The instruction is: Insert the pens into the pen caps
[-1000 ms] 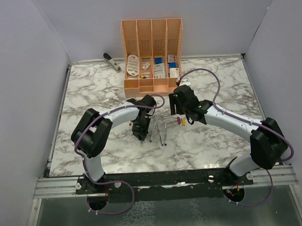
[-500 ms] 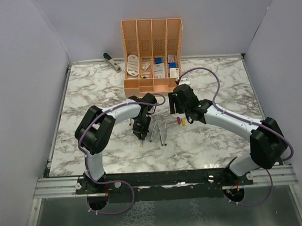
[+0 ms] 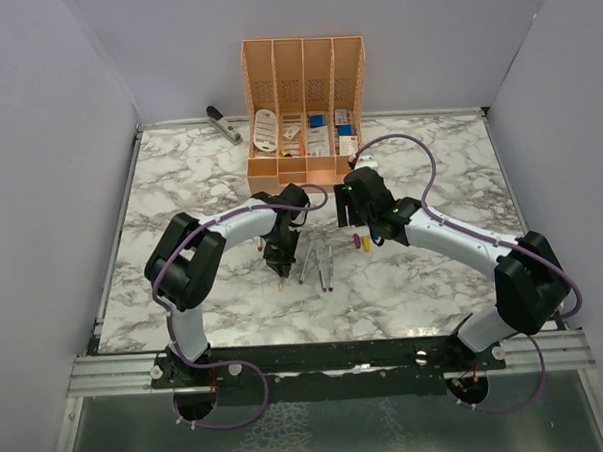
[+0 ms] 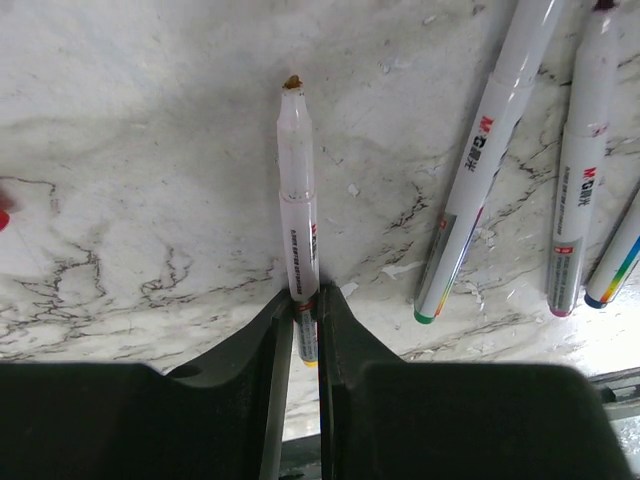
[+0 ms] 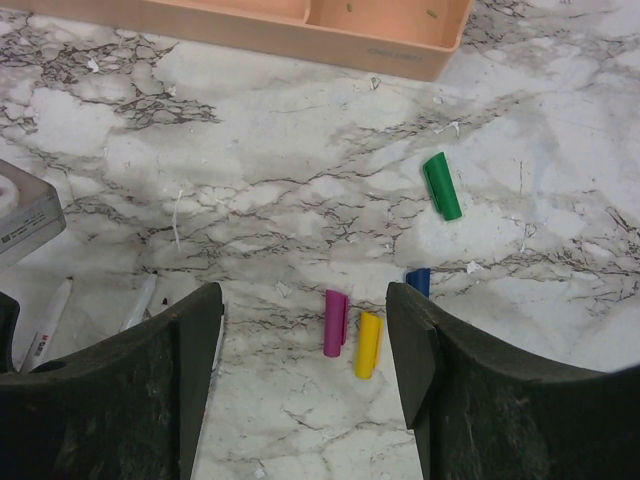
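My left gripper (image 4: pixel 305 300) is shut on the back end of a whitish pen (image 4: pixel 298 200) with a brownish tip, which points away from it low over the marble. Three more pens (image 4: pixel 480 170) lie side by side to its right. A red cap (image 4: pixel 3 215) peeks in at the left edge. My right gripper (image 5: pixel 305 300) is open above the purple cap (image 5: pixel 334 322) and the yellow cap (image 5: pixel 368 344). The blue cap (image 5: pixel 418 281) is partly hidden behind its right finger. The green cap (image 5: pixel 441 186) lies farther off. In the top view both grippers, left (image 3: pixel 278 262) and right (image 3: pixel 353 216), are at mid-table.
The orange organiser (image 3: pixel 304 106) with boxes stands at the back centre, its front edge close behind the caps (image 5: pixel 300 25). A grey stapler (image 3: pixel 223 123) lies at the back left. Grey walls enclose the marble table (image 3: pixel 179 181).
My right gripper has barely moved over the caps. My left gripper, now holding the pen, has moved a little to the left.
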Robot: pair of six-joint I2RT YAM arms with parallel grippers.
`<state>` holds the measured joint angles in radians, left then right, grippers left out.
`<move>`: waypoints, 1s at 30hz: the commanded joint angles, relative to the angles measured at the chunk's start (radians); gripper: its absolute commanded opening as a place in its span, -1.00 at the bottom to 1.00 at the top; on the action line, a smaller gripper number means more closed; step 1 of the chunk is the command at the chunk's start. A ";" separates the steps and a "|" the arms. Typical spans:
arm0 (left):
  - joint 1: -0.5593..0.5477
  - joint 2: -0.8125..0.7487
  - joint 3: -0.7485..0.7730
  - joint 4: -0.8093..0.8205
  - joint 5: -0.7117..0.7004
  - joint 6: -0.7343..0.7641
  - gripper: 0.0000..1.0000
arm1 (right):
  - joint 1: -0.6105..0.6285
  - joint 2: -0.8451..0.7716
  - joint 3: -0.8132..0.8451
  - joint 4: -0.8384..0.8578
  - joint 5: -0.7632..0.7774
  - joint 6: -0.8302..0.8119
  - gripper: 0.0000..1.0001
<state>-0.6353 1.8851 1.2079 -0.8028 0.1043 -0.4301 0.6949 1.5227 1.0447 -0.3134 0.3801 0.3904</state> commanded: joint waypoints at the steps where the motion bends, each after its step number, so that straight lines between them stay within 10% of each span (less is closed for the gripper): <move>1: 0.018 0.108 -0.050 0.337 -0.192 0.072 -1.00 | 0.004 0.017 0.022 0.036 -0.004 0.016 0.31; 18: 0.058 -0.321 -0.135 0.462 -0.220 0.179 -1.00 | 0.004 0.036 0.015 0.036 0.043 0.069 0.27; 30: 0.111 -0.673 -0.336 0.839 -0.012 0.256 -1.00 | -0.003 0.030 0.058 0.061 0.103 0.079 0.28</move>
<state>-0.5549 1.2949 0.9436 -0.1627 -0.0402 -0.2024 0.6945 1.5532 1.0542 -0.2871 0.4103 0.4515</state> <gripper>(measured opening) 0.160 0.637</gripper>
